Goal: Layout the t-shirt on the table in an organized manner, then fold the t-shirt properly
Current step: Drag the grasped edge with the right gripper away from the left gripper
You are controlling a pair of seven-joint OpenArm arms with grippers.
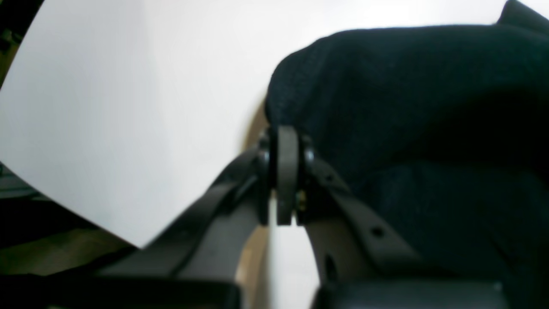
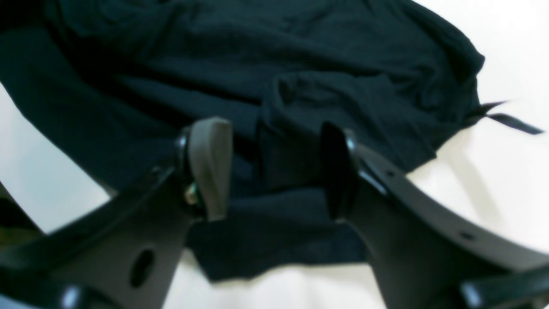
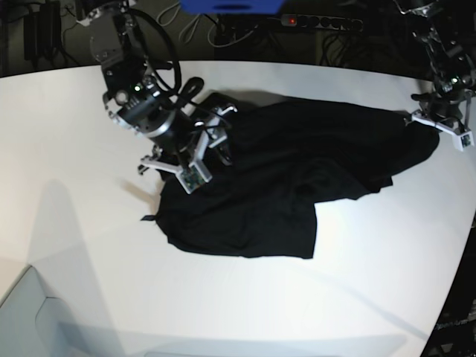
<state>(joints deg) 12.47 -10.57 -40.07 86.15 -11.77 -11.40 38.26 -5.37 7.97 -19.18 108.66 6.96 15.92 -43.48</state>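
The black t-shirt (image 3: 297, 167) lies crumpled and spread across the middle of the white table (image 3: 74, 149). My right gripper (image 3: 195, 152) hovers over the shirt's left part. In the right wrist view the right gripper (image 2: 274, 171) is open, with bunched folds of the shirt (image 2: 300, 86) between and beyond its fingers. A thin black strip (image 2: 510, 120) sticks out from the shirt's edge. My left gripper (image 3: 439, 123) is at the shirt's far right end. In the left wrist view the left gripper (image 1: 286, 171) is shut, pinching a corner of the shirt (image 1: 407, 107). No print or neck patch shows.
The table's curved edge (image 3: 454, 282) runs down the right side, close to my left gripper. A black power strip (image 3: 320, 22) and cables lie behind the table's back edge. A blue object (image 3: 230, 6) is at the top. Bare tabletop (image 3: 223, 305) lies in front of the shirt.
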